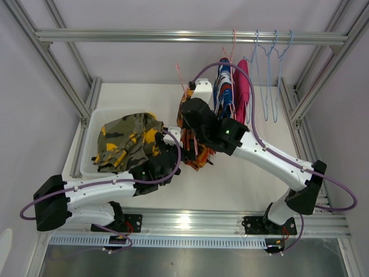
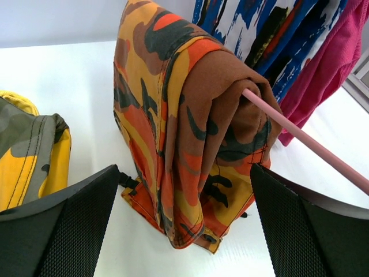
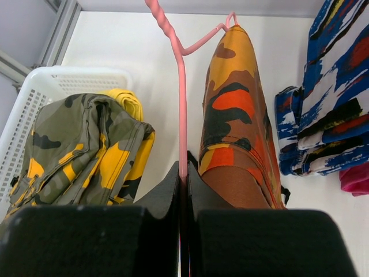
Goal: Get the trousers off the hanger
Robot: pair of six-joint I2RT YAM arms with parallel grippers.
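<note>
White bench (image 1: 230, 179) underneath; the right hand (image 3: 183, 171) is clamped on the pink hanger (image 3: 180, 104), with the orange camouflage trousers (image 2: 173, 144) folded over its bar. The left hand (image 2: 185, 176), spread wide, is nearer. The cloth hangs straight ahead between its fingers (image 2: 69, 225), seemingly untouched.

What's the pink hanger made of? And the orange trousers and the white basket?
The pink hanger looks like wire under a smooth coating; its neck is twisted. The orange trousers seem to be woven cotton, matte, with stitched seams. The white basket looks like plastic, moulded in a grid.
</note>
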